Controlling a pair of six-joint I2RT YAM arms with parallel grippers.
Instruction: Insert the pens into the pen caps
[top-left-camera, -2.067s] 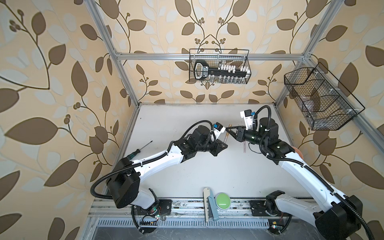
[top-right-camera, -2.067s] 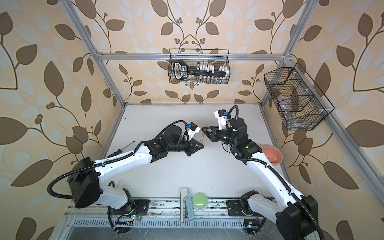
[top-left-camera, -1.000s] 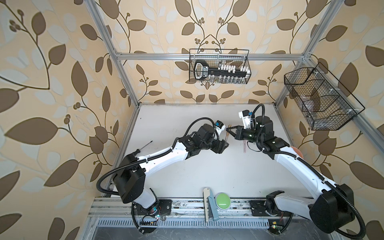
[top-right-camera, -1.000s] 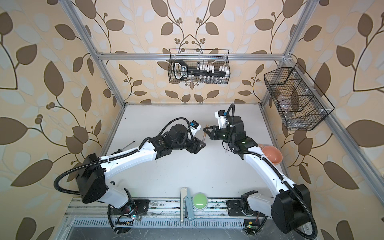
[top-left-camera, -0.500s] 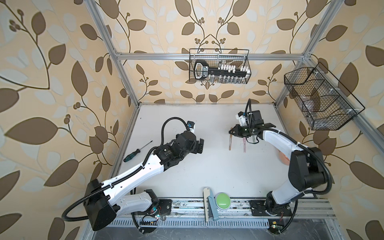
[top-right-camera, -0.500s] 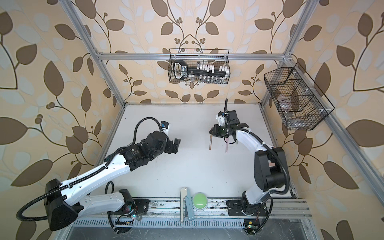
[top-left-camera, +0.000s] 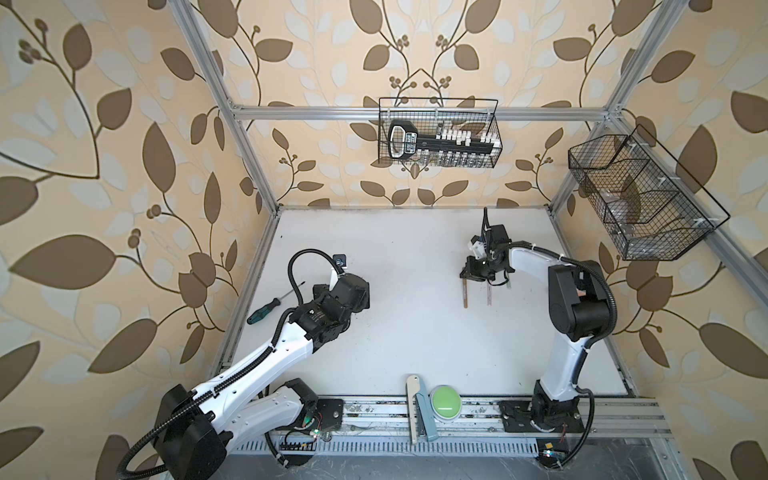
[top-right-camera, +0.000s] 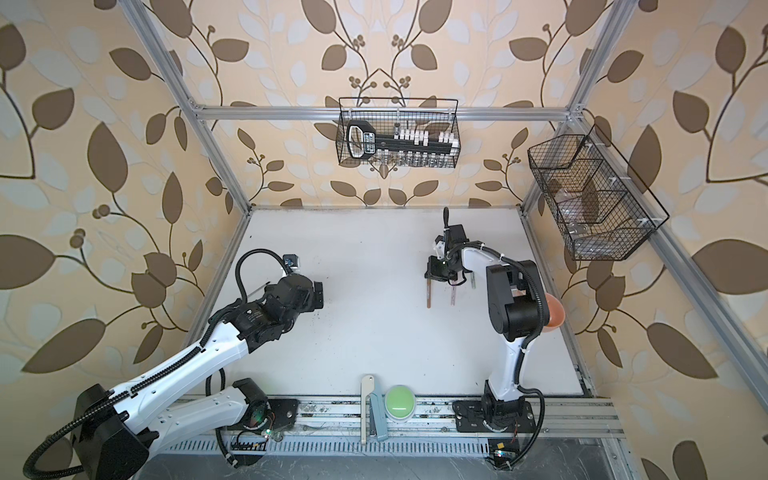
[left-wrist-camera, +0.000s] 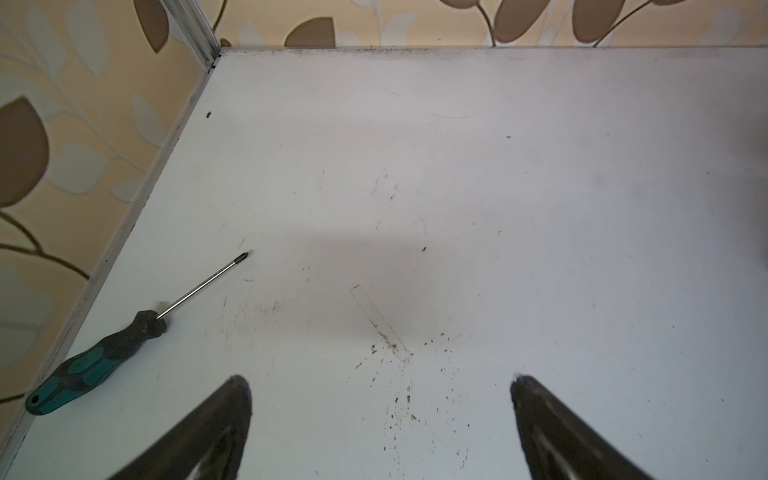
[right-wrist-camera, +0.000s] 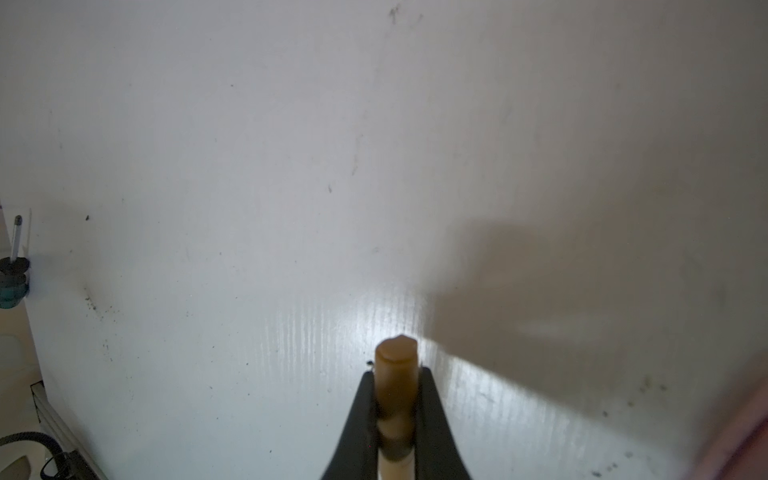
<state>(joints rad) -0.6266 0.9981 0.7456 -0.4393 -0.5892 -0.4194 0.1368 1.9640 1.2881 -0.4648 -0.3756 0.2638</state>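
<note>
A moment ago the two arms were meeting in the middle. Now they are moving apart. The left gripper (left-wrist-camera: 380, 382) is pulling back over the white table (left-wrist-camera: 540, 208), near the green-handled screwdriver (left-wrist-camera: 95, 365). Its fingers are spread wide and are holding nothing. The right gripper (right-wrist-camera: 397, 373) is squeezing tight on the thin brown marker pen (top-left-camera: 466, 293). It is carrying the pen just right of the middle, just beside the thin pink marker pen (top-left-camera: 489, 296) that is lying there. The short brown plastic cap (right-wrist-camera: 395, 357) is looking pushed on, so this pen is probably done and is being put down. The black tool (top-left-camera: 402, 140) in the black wire basket (top-left-camera: 436, 99) is wearing a white label, but its words are too small to read.
</note>
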